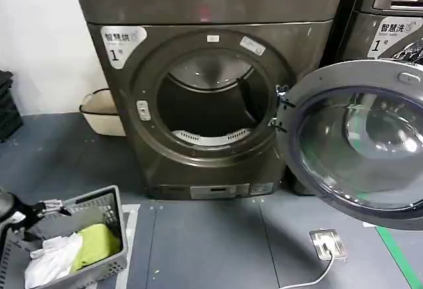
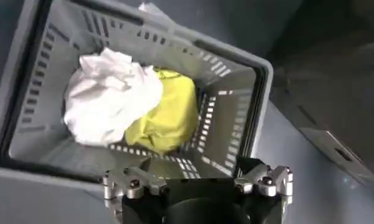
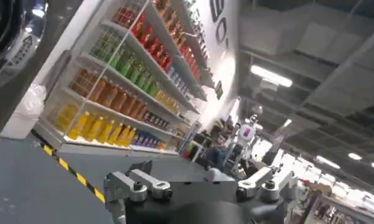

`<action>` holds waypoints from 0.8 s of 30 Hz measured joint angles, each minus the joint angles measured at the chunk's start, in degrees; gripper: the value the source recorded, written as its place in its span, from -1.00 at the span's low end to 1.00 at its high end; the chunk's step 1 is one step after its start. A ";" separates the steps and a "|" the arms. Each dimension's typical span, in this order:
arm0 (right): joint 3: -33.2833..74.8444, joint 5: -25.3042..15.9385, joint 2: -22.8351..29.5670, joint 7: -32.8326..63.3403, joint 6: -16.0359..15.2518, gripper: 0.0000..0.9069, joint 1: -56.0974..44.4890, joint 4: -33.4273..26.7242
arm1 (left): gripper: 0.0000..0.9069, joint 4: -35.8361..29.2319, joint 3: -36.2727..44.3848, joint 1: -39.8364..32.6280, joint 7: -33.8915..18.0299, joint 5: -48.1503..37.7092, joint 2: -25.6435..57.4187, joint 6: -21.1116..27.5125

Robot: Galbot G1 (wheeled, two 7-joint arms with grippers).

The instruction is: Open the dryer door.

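We see the dryer door swung fully open right of the dryer, task apparently complete; left gripper and right gripper fingers spread, empty.

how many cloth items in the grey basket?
2 visible in the grey basket: a white cloth and a yellow-green cloth beside it, touching. More could be hidden underneath.

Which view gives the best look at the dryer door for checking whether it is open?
The head view: the dryer door is swung wide open to the right of the dryer, baring the drum. The left wrist view looks into a laundry basket; the right wrist view faces store shelves.
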 joint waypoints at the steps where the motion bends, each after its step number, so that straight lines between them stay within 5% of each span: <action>1: 0.10 0.01 0.00 0.08 -0.02 1.00 0.00 -0.02 | 1.00 0.26 0.09 -0.44 -0.19 -0.29 -0.01 0.00; 24: 2.88 0.26 0.72 1.81 0.29 1.00 -0.59 -2.77 | 1.00 1.41 0.57 -2.30 -0.43 0.45 -1.16 0.06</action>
